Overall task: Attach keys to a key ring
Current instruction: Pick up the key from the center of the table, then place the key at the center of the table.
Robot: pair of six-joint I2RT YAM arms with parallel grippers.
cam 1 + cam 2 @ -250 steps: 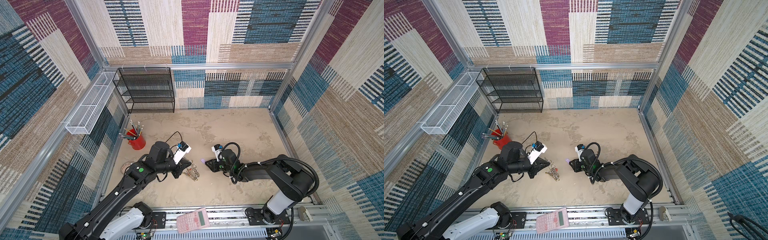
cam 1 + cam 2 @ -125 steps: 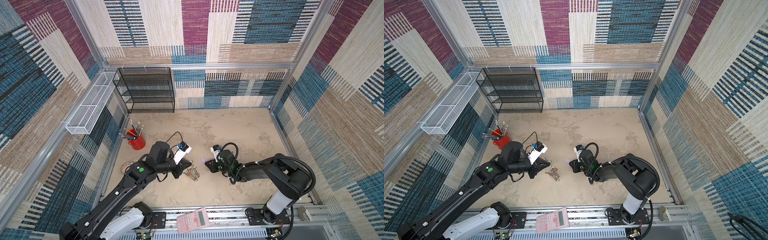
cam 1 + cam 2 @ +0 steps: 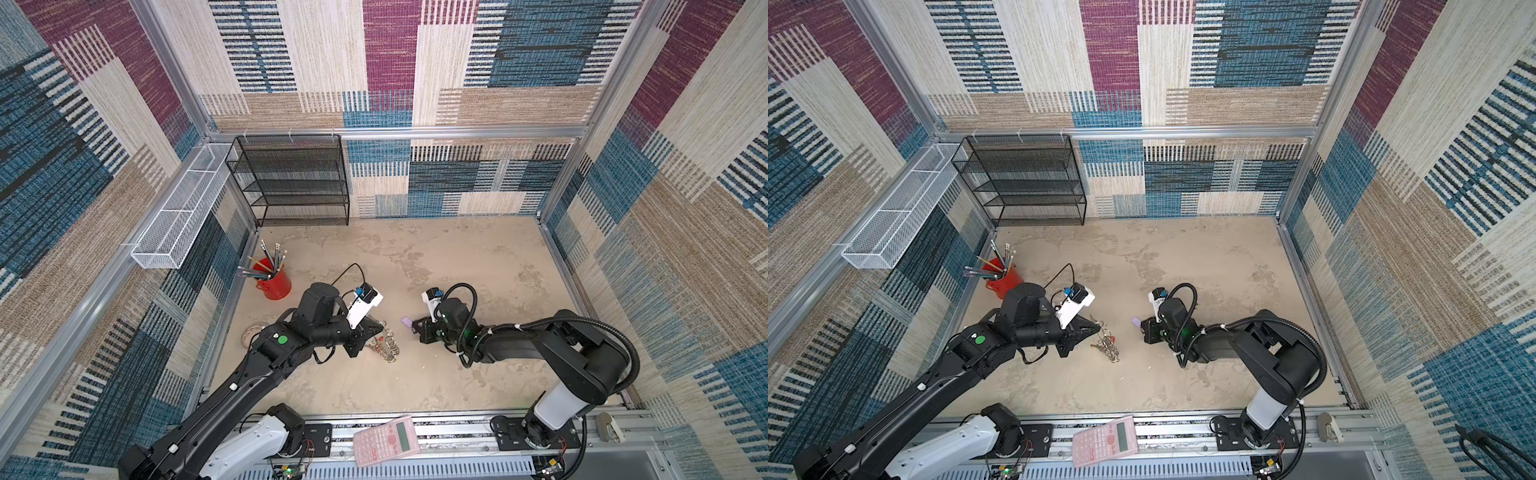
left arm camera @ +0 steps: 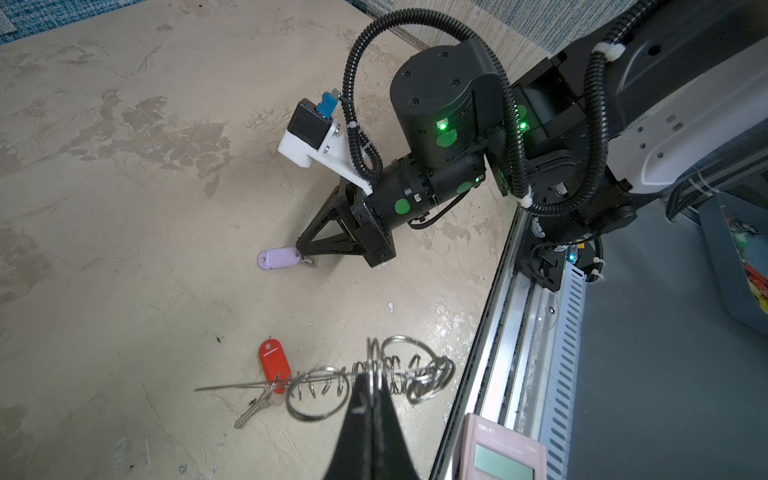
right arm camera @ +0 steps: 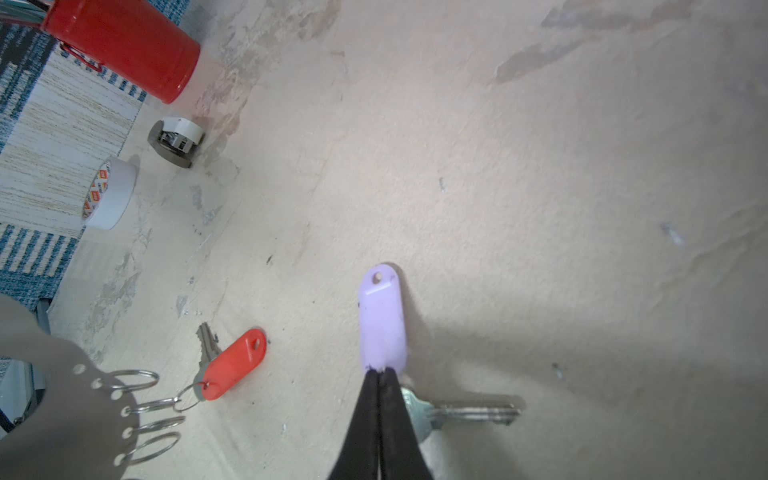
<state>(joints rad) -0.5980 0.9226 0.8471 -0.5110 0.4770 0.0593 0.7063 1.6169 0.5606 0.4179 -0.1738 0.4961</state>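
The right hand [image 5: 380, 372] pinches the lilac key [image 3: 406, 322] on the surface [image 3: 457, 270], tag toward 10 o'clock in a top view, and the key ring [image 3: 388, 350], clamped in the left hand [image 4: 371, 377], lies near at 8 o'clock.

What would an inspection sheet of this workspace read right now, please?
Surface: beige mottled tabletop, scuffed, a few specks.
Job's things: key ring in the left hand; red key apparently hooked on one ring; lilac key lying on the surface, unattached.
Clutter: red cup of pencils, tape roll, pink calculator on the front rail.
Hands: left hand shut on the key ring; right hand shut on the lilac key's tag end.
Cables: black hose looping over the right wrist, clear of the keys.
Surroundings: black mesh shelf, white wire basket, patterned walls.
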